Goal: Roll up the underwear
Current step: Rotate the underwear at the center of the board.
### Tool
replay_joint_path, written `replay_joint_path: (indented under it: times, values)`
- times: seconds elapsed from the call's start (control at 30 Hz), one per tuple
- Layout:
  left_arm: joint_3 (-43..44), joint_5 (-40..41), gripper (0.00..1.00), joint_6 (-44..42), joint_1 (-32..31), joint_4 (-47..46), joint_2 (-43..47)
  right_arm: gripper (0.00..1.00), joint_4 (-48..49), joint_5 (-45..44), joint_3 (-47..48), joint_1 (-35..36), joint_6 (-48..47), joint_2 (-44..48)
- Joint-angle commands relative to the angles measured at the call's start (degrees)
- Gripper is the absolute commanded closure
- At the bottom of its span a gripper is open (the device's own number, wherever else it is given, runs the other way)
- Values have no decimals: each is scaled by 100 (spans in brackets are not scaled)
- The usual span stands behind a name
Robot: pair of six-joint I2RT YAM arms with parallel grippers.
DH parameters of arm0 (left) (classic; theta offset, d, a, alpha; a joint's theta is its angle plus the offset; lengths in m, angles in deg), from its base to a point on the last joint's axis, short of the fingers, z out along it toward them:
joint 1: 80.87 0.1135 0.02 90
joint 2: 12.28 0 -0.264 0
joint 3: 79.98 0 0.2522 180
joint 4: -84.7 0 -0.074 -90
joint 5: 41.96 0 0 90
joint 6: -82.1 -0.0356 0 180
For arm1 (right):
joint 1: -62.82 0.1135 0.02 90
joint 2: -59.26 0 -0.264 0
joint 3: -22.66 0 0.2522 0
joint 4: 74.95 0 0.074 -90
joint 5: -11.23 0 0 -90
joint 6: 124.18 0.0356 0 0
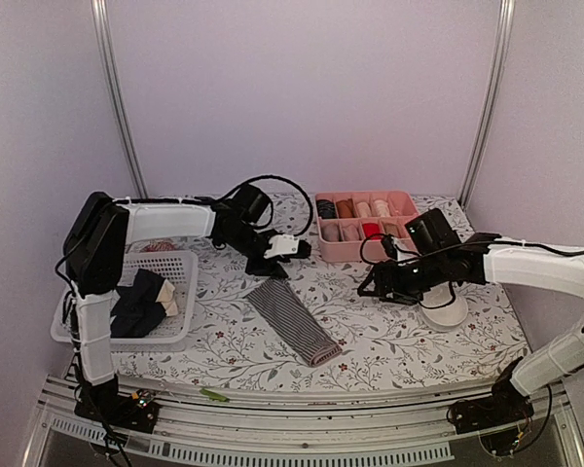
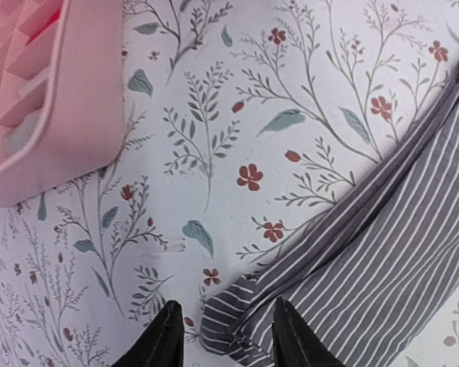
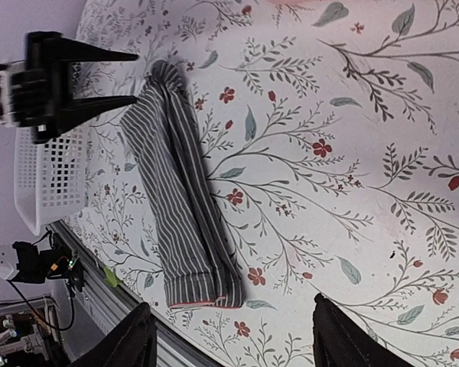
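Underwear (image 1: 292,321) in grey-and-white stripe, folded into one long narrow band, lay flat on the floral table (image 1: 399,341). Its pink-edged end was nearest the arm bases, and its other end slanted away toward the left.

At the near left edge stood a white mesh basket (image 1: 187,292), which held a black garment (image 1: 136,306) and a cream garment (image 1: 168,305).

Right of the band and well apart from it, the right gripper (image 1: 370,285) hung above bare tabletop. Its jaws were spread wide and had hold of nothing.

Farther back, the left gripper (image 1: 265,267) was lowered at the far end of the band. Its two dark fingers (image 2: 164,340) were parted, with the crumpled corner of the cloth lying between the tips. Nothing was clamped; whether the tips touched the fabric could not be told.

Farthest from the bases, a pink divided tray (image 1: 343,255) stood just beyond that gripper, with rolled cloths (image 1: 346,208) in its compartments.
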Motion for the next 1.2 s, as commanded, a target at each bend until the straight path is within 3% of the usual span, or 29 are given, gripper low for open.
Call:
replay_joint_path:
  times: [0.0, 0.2, 0.47, 0.6, 0.77, 1.0, 1.17]
  values:
    - [62, -302, 60, 484, 227, -94, 684, 40, -485, 6, 882, 92, -739, -1021]
    - [-498, -362, 60, 970, 526, 360, 1309, 64, -965, -158, 1812, 464, -1588, -2468]
    - [-1303, 3, 65, 1035, 379, 940, 1236, 78, -979, 5, 1980, 939, -1917, -3412]
    - [-1708, 407, 68, 1004, 213, 682, 1117, 79, -854, 158, 1725, 1092, -1887, -3424]
    - [-1533, 663, 70, 1112, 167, 605, 430, 79, -638, 479, 1505, 1518, -1806, -3494]
    - [-792, 114, 72, 1331, -70, 643, -115, 80, 38, 864, 1032, 1887, -1213, -3397]
    - [-741, -200, 72, 1312, -402, 670, -128, 79, 290, 959, 784, 2026, -856, -3179]
